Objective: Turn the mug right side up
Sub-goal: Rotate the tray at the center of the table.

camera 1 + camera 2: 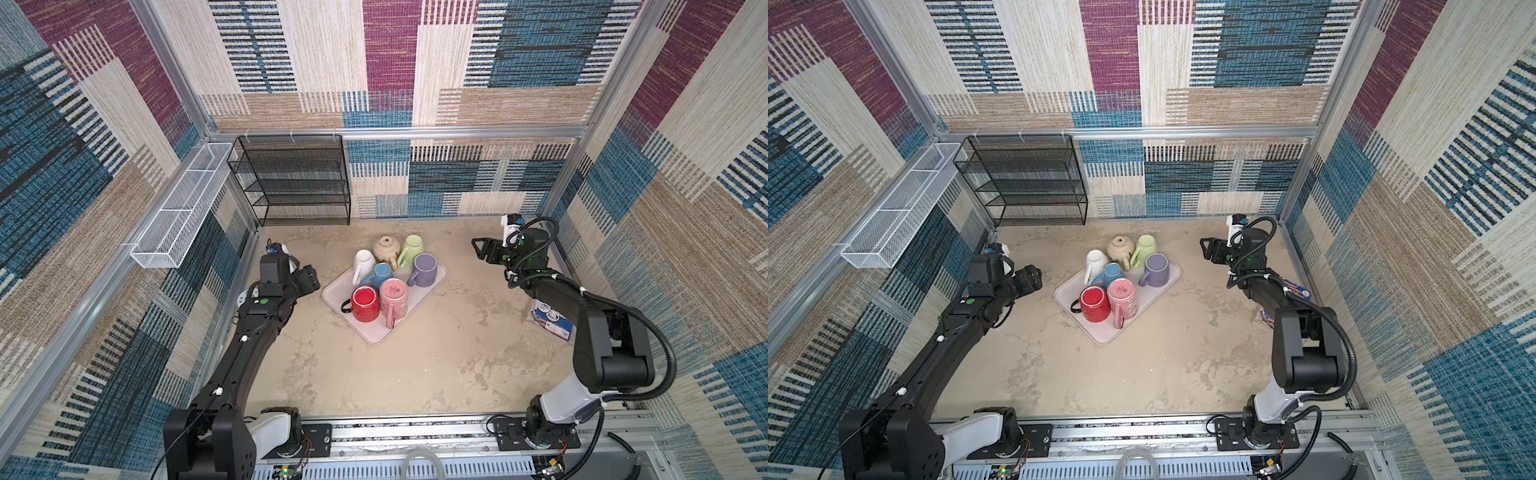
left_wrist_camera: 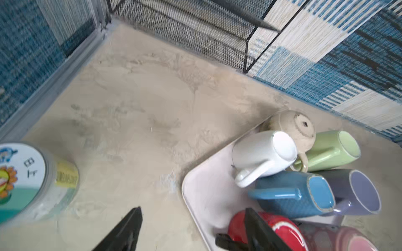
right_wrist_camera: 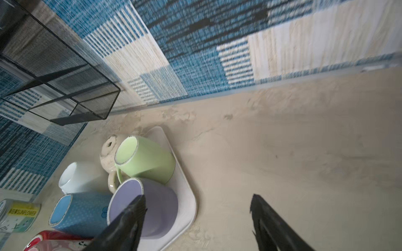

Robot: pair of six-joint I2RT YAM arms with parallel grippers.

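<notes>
Since the mugs (image 1: 424, 270) crowd one tray (image 1: 374, 332) mid-tabletop (image 1: 415, 374), bases up or leaning, red mug (image 1: 365, 303) touching pink mug (image 1: 392, 297), white mug (image 1: 363, 262) propped against blue mug (image 1: 380, 274), you likely topple neighbours lifting any one. Left claw (image 2: 192, 209), right claw (image 3: 198, 196): both spread apart, empty, flanking the tray. Surroundings: mottled beige surface, woven patchwork walls, black mesh rack (image 1: 295, 183) at the back.

I see the red mug (image 1: 365, 304) glossy, its tray (image 1: 376, 331) matt plastic, the tabletop (image 1: 415, 374) rough and mottled; at eleven o'clock, a black metal-mesh rack (image 1: 297, 183); walls (image 1: 390, 62) woven cloth.
</notes>
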